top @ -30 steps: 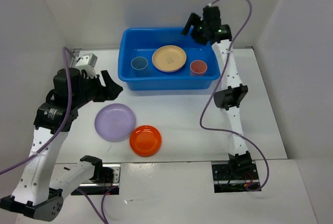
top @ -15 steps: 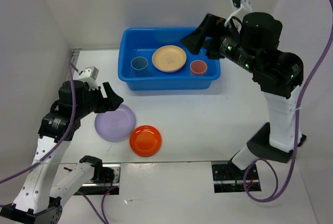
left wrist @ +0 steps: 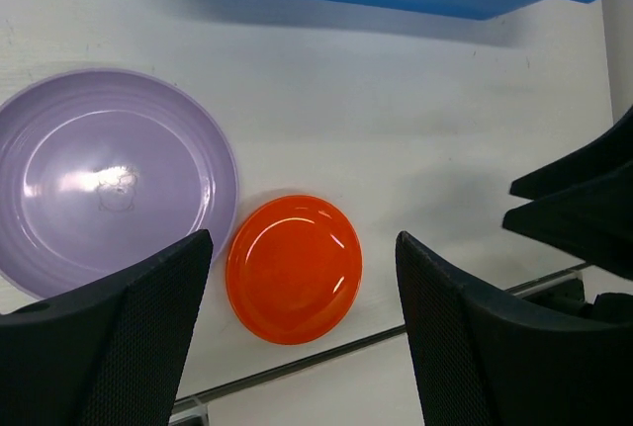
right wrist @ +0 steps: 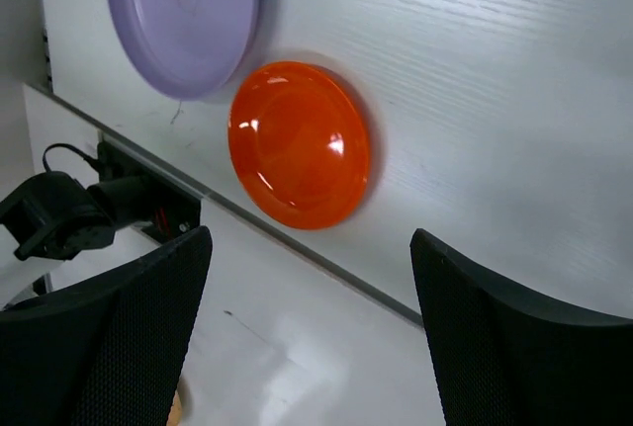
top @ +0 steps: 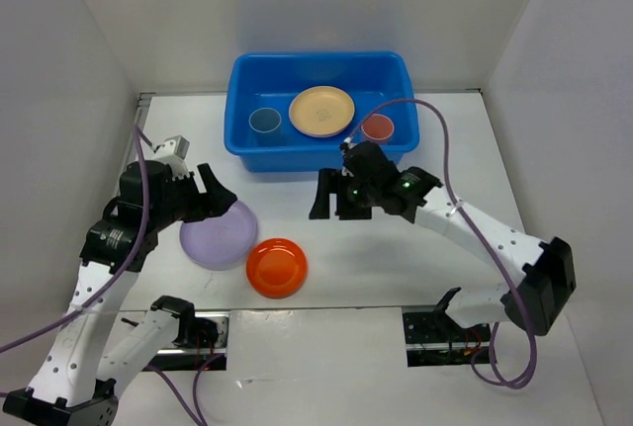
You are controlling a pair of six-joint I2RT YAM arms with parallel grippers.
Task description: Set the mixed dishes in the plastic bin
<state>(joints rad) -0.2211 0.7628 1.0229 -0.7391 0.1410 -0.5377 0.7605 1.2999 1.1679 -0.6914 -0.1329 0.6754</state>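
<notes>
Standing at twelve o'clock on the counter (top: 396,248): blue plastic bin (top: 316,159). Lavender plate (top: 213,238) and smaller orange plate (top: 277,267) lie side by side at seven o'clock. Judged light, rigid, slick; pinch at rims. Left end effector (top: 216,189) and right end effector (top: 329,201) both gape wide, empty.

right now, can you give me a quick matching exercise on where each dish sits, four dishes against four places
Dishes:
1. lavender plate
2. orange plate
3. tan-yellow plate
4. light-blue cup

Places:
A. inside the bin, left end
B. on the table, nearest its front edge
C. inside the bin, middle
D. on the table, farthest left

Pairs: 1-D, 2-B, 3-C, 4-A
</notes>
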